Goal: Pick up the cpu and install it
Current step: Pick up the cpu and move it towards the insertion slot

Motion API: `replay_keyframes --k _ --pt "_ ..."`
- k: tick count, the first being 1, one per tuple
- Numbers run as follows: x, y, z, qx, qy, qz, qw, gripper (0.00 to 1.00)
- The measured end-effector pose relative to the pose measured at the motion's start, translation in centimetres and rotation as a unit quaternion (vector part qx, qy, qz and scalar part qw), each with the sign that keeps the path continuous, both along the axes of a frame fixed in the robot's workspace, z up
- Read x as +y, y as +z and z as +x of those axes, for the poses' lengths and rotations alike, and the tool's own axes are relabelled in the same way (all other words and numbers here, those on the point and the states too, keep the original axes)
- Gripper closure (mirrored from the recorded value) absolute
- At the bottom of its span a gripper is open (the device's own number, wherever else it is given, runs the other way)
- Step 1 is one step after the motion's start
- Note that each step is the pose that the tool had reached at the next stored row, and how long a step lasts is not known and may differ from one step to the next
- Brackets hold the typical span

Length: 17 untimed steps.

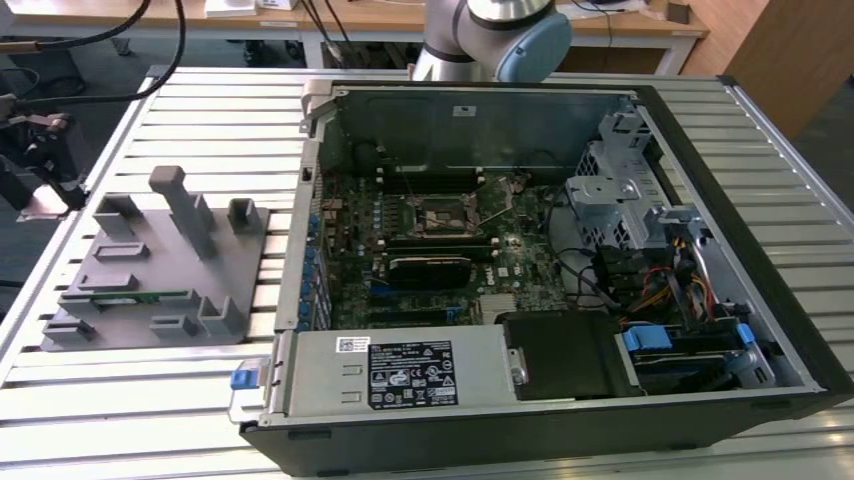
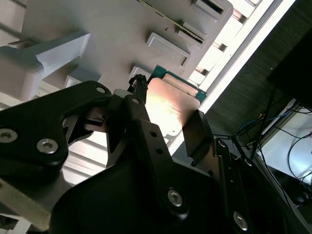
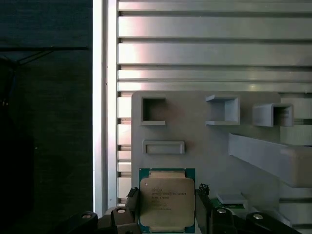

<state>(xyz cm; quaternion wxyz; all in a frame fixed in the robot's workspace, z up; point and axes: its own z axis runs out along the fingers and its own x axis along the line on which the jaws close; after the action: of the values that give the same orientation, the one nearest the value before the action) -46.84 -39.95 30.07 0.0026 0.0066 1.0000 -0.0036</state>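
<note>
First wrist view has the hand [image 3: 167, 197] clenched on the cpu [image 3: 166, 209], one finger at either edge, well above the table by the edge of the grey fixture tray [image 3: 204, 146]; the chip is lifted clear of it. Carrying is the step in hand. Installing calls for a level carry to the open socket [image 1: 434, 215], well apart from the hand, over the computer case [image 1: 310, 200] wall, the likeliest obstacle.

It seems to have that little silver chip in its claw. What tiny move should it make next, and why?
Probably a short straight lift. The gripper looks shut on the cpu, which hangs by the edge of the grey holder tray, whose tall posts stand close by. Rising first should clear them before heading toward the open computer case.
</note>
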Motion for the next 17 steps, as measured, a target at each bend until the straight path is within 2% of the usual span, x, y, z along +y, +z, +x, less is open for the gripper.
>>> replay_keyframes --k 17 --pt "0.12 3.11 0.0 -0.0005 0.000 -0.0007 1.0000 0.46"
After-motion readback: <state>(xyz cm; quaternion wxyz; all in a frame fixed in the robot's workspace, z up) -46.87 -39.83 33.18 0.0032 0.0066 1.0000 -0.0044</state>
